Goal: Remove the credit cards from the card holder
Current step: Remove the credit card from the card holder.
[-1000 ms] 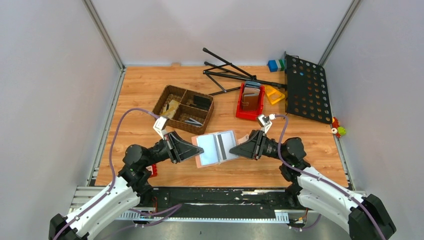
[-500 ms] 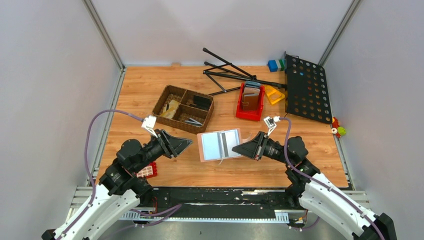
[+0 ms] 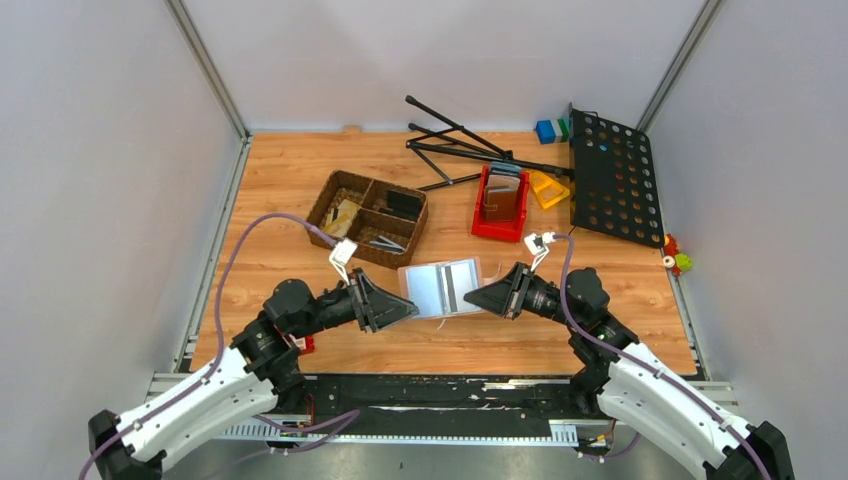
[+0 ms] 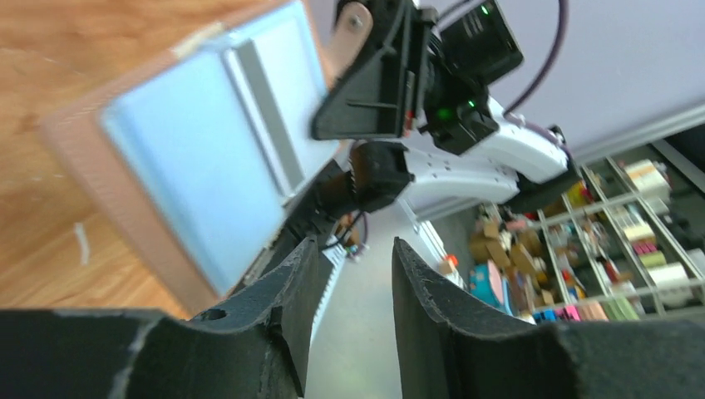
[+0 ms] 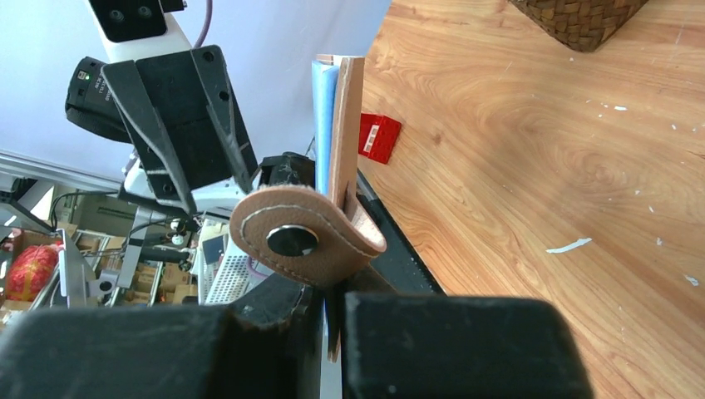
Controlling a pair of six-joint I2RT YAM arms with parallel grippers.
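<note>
Left claw point(image 3: 408, 312) has swung back in since half a second ago. It had pulled off to the left; now its tip sits just beside the near-left corner of the card holder point(image 3: 440, 288). A second ago it was the one gripping that left edge. Right claw point(image 3: 476, 297) hasn't let go since half a second ago, and the holder has barely shifted.

Left claw is partly open. In its wrist view we see a clear gap between the fingers point(image 4: 287, 283) with nothing in it, and the holder lies just beyond the tips.

Right claw is clamped tight on the holder's right edge. Its wrist view shows the holder edge-on, with the tan snap tab point(image 5: 303, 237) folded over right by the fingers.

The holder is spread open with its light grey inside up, between the two claws and just in front of the wicker basket point(image 3: 367, 215). A dark strip runs beside the fold. We can't tell whether the credit cards are in there.

Elsewhere on the counter point(image 3: 270, 200):
- a red bin point(image 3: 487, 215) near the back right, with a brown wallet point(image 3: 503, 197) in it
- a black perforated panel point(image 3: 612, 175) at far right
- a small red block point(image 3: 303, 343) by the left arm
</note>
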